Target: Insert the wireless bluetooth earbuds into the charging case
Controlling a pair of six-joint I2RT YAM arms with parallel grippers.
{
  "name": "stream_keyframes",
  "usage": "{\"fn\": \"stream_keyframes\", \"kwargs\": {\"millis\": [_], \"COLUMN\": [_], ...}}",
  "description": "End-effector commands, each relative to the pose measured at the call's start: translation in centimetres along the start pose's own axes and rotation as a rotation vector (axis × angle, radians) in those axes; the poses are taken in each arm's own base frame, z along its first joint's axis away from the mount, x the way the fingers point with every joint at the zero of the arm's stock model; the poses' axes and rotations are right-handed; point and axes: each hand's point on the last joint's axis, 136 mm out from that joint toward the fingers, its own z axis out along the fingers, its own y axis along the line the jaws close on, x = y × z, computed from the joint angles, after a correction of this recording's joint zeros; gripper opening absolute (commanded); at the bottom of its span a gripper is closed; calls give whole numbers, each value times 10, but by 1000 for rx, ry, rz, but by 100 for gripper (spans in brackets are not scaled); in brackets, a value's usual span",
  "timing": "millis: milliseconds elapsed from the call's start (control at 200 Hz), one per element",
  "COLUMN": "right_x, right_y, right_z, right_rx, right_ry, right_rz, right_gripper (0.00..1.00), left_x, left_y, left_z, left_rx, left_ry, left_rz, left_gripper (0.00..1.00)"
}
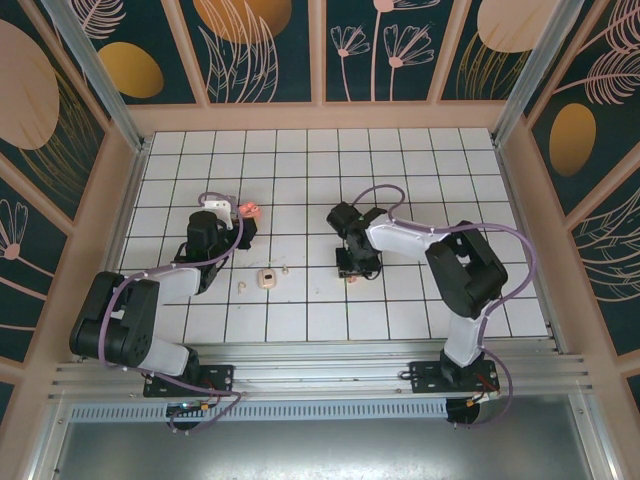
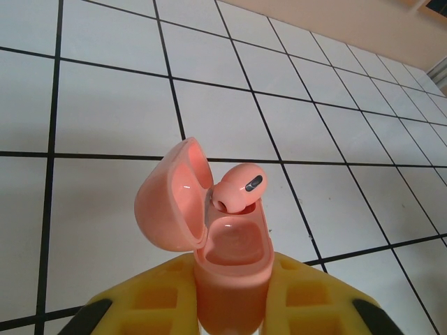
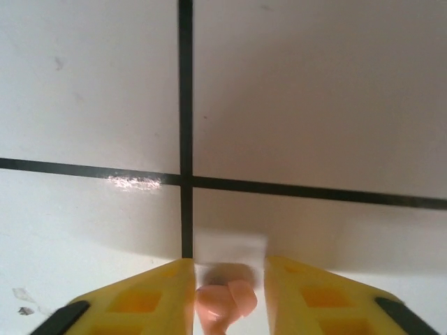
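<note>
My left gripper (image 2: 230,283) is shut on the lower body of an open coral-pink charging case (image 2: 234,258), held above the tiles at the left (image 1: 247,210). The case's lid (image 2: 171,195) is swung back to the left. One coral earbud (image 2: 237,187) sits in the far slot, and the near slot is bare. My right gripper (image 3: 229,264) points down at the floor near the middle (image 1: 352,268). Its yellow fingers (image 3: 150,300) straddle a second coral earbud (image 3: 225,303) lying on the tile. That earbud touches the left finger, with a small gap to the right one.
A cream charging case (image 1: 267,278) lies on the tiles between the arms, with a cream earbud (image 1: 243,288) to its left and another (image 1: 286,269) to its right. Wooden walls frame the tiled floor, and a metal rail (image 1: 320,370) runs along the near edge.
</note>
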Motion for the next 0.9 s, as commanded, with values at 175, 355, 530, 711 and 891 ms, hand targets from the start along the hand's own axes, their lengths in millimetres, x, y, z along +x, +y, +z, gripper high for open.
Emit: {"fn": "stream_keyframes", "kwargs": {"millis": [175, 355, 530, 711, 891], "right_x": [-33, -21, 6, 31, 32], "right_y": [7, 3, 6, 0, -3], "right_z": [-39, -29, -27, -13, -6], "right_rx": [-39, -18, -7, 63, 79], "right_ry": [-98, -34, 36, 136, 155], "right_rz": [0, -15, -132, -292, -312], "right_gripper": [43, 43, 44, 47, 47], "left_x": [-19, -23, -25, -22, -22], "left_y": [-9, -10, -12, -13, -14], "left_z": [-2, -3, -2, 0, -2], "left_rx": [34, 30, 38, 49, 57], "left_ry": [-38, -44, -44, -35, -38], "left_rz": [31, 46, 52, 42, 33], "left_gripper": [9, 9, 9, 9, 9]}}
